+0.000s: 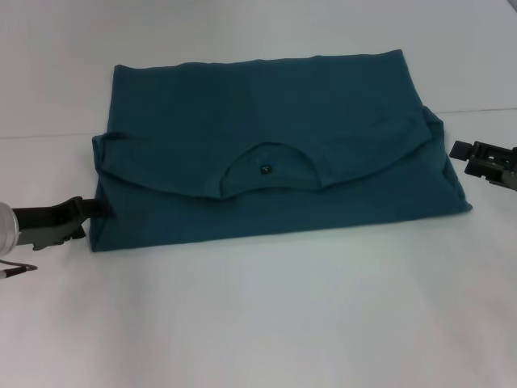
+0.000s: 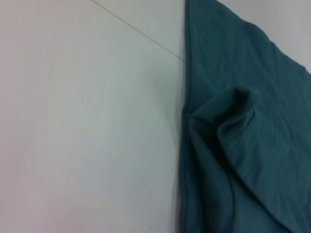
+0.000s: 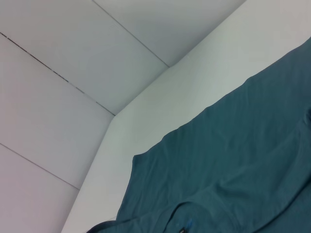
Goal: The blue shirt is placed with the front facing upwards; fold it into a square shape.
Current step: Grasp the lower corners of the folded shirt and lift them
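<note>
The blue shirt (image 1: 266,105) lies folded on the white table (image 1: 258,323) as a wide rectangle. Its upper part is folded over toward me, so the round neckline and small dark tag (image 1: 264,170) sit at the middle. The lettering is hidden. My left gripper (image 1: 93,221) is low at the shirt's left edge, open, its upper fingertip touching the cloth. My right gripper (image 1: 472,158) hovers just off the shirt's right edge, apart from it. The left wrist view shows the shirt's left edge with a bunched sleeve fold (image 2: 238,116). The right wrist view shows the shirt (image 3: 233,165) and its tag (image 3: 187,224).
The table's far edge meets a pale wall (image 3: 73,58) behind the shirt. A thin seam line (image 1: 48,136) runs across the table surface at the shirt's level. A thin cable end (image 1: 16,271) shows by my left arm.
</note>
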Controlling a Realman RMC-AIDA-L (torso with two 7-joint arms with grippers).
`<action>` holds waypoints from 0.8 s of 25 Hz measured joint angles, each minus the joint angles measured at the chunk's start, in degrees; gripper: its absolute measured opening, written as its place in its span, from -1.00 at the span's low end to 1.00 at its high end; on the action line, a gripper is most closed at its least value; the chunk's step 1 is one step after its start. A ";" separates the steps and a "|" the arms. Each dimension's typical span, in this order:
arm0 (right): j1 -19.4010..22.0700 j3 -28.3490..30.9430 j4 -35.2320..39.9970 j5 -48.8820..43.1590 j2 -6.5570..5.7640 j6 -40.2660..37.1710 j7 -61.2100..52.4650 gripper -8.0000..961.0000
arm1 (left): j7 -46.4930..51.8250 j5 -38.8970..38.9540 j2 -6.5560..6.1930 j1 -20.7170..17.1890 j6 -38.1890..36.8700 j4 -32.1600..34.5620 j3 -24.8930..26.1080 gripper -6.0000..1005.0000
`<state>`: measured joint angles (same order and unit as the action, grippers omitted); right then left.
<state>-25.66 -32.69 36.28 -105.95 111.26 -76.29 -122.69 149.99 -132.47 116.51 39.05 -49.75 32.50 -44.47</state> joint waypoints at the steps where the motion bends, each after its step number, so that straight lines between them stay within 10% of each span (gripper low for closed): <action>1: 0.03 0.00 0.00 0.01 -0.03 0.00 0.00 0.49 | 0.00 -0.29 0.00 0.02 0.11 -0.04 -0.13 0.41; 20: 0.35 0.00 0.02 0.22 -0.08 -0.02 0.00 0.49 | 0.25 -1.12 0.03 2.94 -2.00 -1.65 -1.94 0.33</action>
<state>-25.31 -32.69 36.30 -105.73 111.18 -76.30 -122.70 150.24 -133.59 116.54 41.99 -51.75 30.85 -46.41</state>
